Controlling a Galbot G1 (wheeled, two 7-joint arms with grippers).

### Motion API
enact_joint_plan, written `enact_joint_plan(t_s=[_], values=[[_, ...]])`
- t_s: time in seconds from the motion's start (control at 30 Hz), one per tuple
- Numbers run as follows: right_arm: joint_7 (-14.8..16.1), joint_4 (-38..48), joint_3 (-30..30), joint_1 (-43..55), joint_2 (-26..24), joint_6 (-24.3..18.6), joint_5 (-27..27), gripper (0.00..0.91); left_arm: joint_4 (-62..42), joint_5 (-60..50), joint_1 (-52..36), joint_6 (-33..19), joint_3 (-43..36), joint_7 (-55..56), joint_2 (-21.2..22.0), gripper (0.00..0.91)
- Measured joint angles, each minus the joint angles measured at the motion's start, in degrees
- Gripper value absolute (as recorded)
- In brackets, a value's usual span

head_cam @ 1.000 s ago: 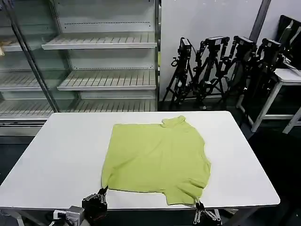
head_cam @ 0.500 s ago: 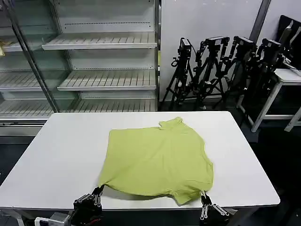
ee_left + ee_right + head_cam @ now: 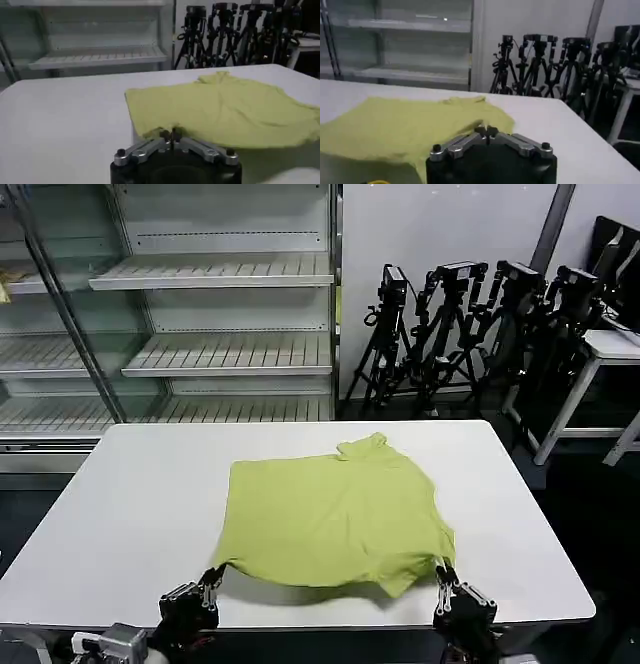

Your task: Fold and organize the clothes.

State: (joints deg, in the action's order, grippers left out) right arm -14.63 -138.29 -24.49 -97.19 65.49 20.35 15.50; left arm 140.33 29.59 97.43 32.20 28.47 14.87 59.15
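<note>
The clothes are one lime yellow-green shirt (image 3: 335, 519), lying mostly flat on the white table (image 3: 140, 504) with its collar (image 3: 362, 446) toward the right side. My left gripper (image 3: 213, 576) is shut on the shirt's near left corner, lifted slightly off the table. My right gripper (image 3: 441, 575) is shut on the near right corner. In the left wrist view the left gripper (image 3: 170, 134) pinches the shirt (image 3: 225, 110) edge. In the right wrist view the right gripper (image 3: 487, 131) holds the shirt (image 3: 405, 127) edge.
Empty white shelving (image 3: 220, 279) stands behind the table. Black camera tripods (image 3: 470, 334) are clustered at the back right, beside another white table (image 3: 610, 349). Bare tabletop lies left and right of the shirt.
Both grippers have lifted the shirt's near edge. The near edge now sags between the grippers and the right sleeve area has tucked in.
</note>
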Motion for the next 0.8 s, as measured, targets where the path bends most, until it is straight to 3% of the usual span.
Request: enact_joint_plan(t_s=[0.8], values=[[0.7, 14.8, 5.2, 20.9, -3.4, 4.7, 6.1, 0.0, -13.1, 1.6, -15.4, -0.1, -7.3, -0.4, -2.7, 0.02]])
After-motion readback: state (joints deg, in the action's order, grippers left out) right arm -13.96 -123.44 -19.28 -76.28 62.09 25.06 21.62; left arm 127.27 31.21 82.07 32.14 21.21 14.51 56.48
